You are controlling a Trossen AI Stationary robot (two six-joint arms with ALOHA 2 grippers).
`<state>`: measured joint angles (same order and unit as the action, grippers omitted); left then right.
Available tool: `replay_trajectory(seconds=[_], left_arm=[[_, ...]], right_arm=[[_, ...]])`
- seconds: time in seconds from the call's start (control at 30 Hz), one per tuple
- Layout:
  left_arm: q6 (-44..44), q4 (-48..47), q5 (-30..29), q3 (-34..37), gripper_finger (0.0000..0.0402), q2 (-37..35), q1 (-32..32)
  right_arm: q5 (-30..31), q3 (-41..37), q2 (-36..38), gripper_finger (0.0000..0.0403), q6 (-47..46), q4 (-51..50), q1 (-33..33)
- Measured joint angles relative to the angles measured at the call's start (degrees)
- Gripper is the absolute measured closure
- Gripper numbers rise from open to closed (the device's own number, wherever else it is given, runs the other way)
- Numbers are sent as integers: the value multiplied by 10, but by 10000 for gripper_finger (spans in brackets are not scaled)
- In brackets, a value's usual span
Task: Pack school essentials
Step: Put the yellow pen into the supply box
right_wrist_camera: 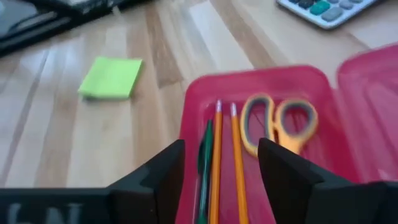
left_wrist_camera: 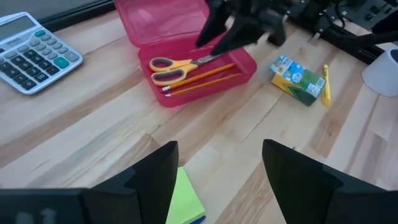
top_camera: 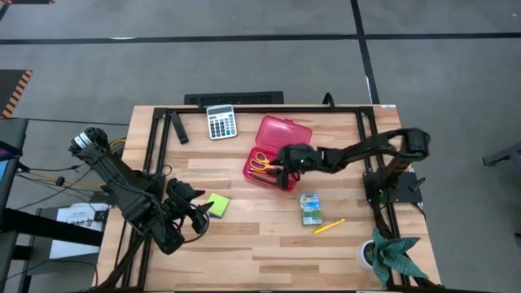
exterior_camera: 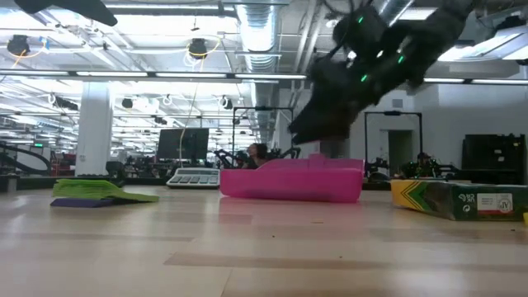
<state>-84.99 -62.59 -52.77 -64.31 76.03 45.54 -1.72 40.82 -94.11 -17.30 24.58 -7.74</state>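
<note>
Red case [top_camera: 277, 155]: open on the table [top_camera: 244, 244], lid hinged back toward the calculator [top_camera: 221, 122]. Contents, seen in the right wrist view: yellow-handled scissors [right_wrist_camera: 277, 124], two orange pencils [right_wrist_camera: 227, 162], dark green pen [right_wrist_camera: 204, 158], lying side by side in the tray.

Right gripper [top_camera: 282, 172]: over the near edge of the case, directly above the pencils and pen, fingers spread apart and holding nothing.

Sticky-note pad [top_camera: 216, 205]: lime green, flat on the table, well apart from the case, just beside the left gripper [top_camera: 194, 218], whose fingers stand wide and empty.

Carton [top_camera: 310, 208]: green-blue, on the table near the case, with a yellow pencil [top_camera: 329, 226] just beside it.

View notes: the pen shows clearly only in the right wrist view; the low view shows the case's wall [exterior_camera: 293, 181] but not its contents; the high view and, in part, the left wrist view take in a potted plant [top_camera: 391, 254] at the table's corner.
</note>
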Motion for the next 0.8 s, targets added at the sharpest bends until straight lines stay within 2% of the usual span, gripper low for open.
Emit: replay_trajectory(seconds=[0.23, 0.47, 0.67, 0.8], left_arm=[[9, -1, 0, 0, 173, 0, 0], [12, 0, 0, 0, 173, 0, 0], [18, 0, 1, 0, 173, 0, 0], [20, 0, 4, 0, 173, 0, 0]], right_arm=[[-5, 1, 172, 211, 12, -294, 32], [1, 0, 262, 212, -75, -594, 127], [9, 0, 273, 214, -153, -646, 258], [57, -4, 258, 219, -209, -661, 346]])
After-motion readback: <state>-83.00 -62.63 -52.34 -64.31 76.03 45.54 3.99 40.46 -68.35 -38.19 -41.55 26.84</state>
